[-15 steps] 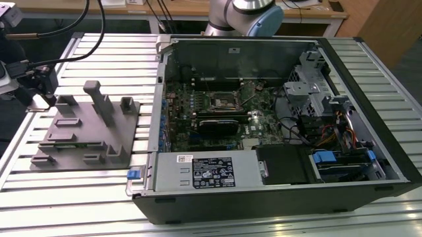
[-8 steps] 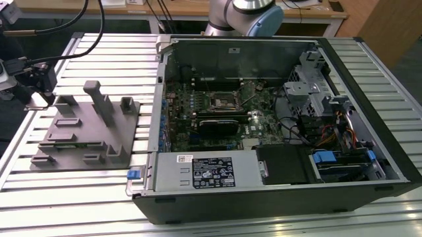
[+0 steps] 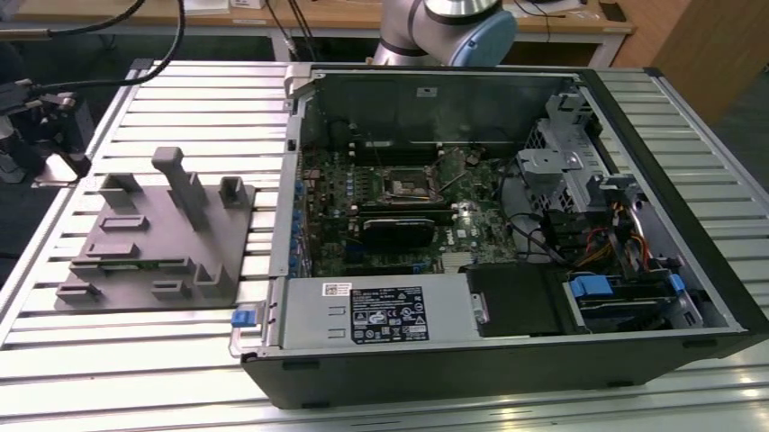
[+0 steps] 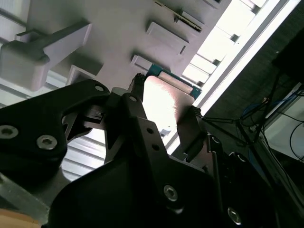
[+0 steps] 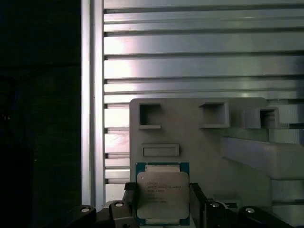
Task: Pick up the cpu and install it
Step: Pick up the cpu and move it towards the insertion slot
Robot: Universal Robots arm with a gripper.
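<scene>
First wrist view showed the gripper closed on the cpu, one finger against each side edge, with the grey holder just beneath the hand. Step in hand, as judged: pickup, grasp made. Installation would call for a level, square approach to the socket, which the exterior view showed inside the open computer.

The exterior view looked down from high up and far off at the whole table, the open computer case and the grey holder. Both wrist views sat very close behind the gripper. The first wrist view looked straight out past the jaws, which pinched the cpu. The second wrist view looked along them on a slant. All three views shared the holder, which lay just past the jaws.
</scene>
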